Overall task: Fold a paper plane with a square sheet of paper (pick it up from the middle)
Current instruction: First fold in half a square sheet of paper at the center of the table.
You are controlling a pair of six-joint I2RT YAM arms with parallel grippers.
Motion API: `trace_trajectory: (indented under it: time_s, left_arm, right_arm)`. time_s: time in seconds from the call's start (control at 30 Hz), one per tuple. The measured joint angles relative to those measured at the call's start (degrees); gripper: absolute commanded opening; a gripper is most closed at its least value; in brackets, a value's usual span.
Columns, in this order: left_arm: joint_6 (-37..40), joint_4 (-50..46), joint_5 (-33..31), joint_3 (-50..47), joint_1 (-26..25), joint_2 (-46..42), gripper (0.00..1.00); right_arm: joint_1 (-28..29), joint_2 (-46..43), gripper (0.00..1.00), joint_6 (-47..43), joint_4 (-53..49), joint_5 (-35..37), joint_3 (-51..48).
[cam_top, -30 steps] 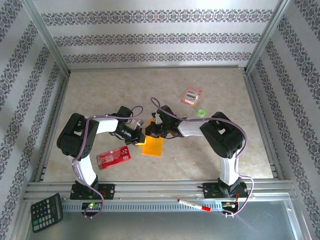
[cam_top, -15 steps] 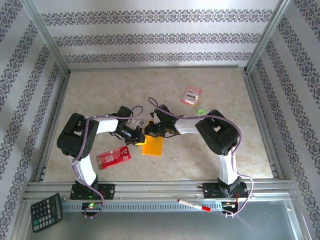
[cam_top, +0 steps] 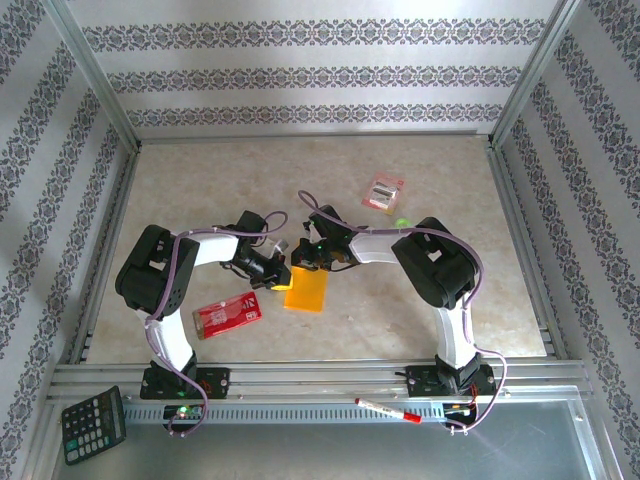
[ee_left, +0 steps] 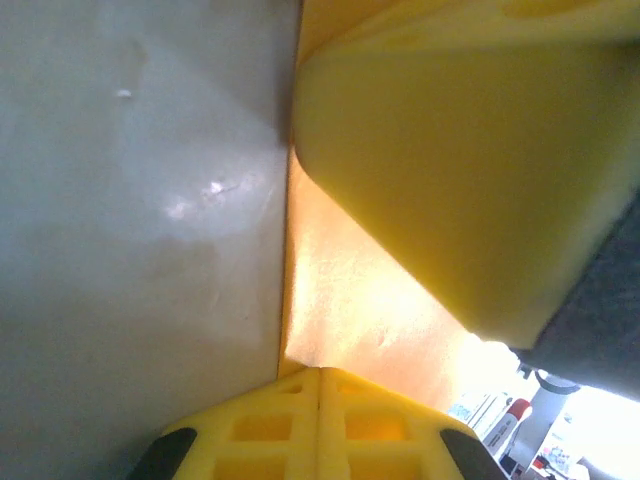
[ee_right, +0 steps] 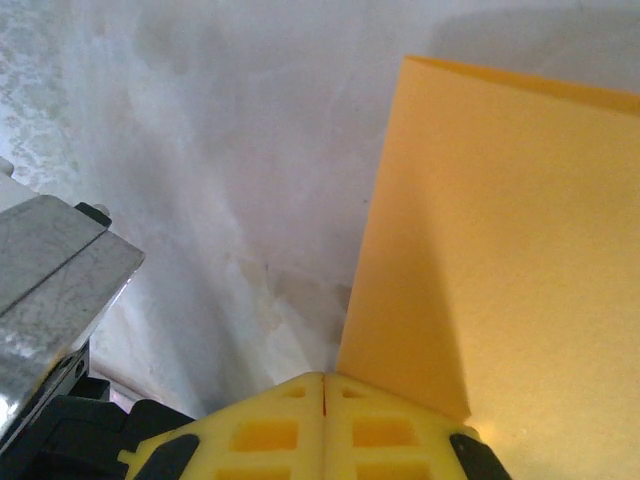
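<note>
Right pincer (ee_right: 323, 377) at edge of sheet (ee_right: 500, 230)

Top camera is sitting high behind the arm bases, looking down and forward across the whole table (cam_top: 200, 190) to the back wall. It is far off, both arms fitting in frame.

Left wrist camera is riding low over the table, looking past the left gripper (ee_left: 319, 372) at the paper (ee_left: 340, 300). Very near, blurring.

Right wrist camera is looking down past the right gripper (ee_right: 324, 376) onto the same paper (ee_right: 500, 230) and bare table, also near.

All three are sharing the paper (cam_top: 306, 292) mid-table.
</note>
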Motion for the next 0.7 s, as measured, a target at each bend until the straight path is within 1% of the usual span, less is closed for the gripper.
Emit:
trace_trajectory:
  time_s: [0.33,0.7]
  left_arm:
    - [-0.9,0.1,-2.2,0.4,-1.5,0.0,0.0]
    - [-1.6,1.1,-3.0,0.8,-2.4,0.0,0.0]
  right_arm:
    - [-2.1,1.6,0.0,0.0,-2.1,-1.3,2.8]
    - [-3.8,3.9,0.0,0.0,-5.6,-3.2,6.8]
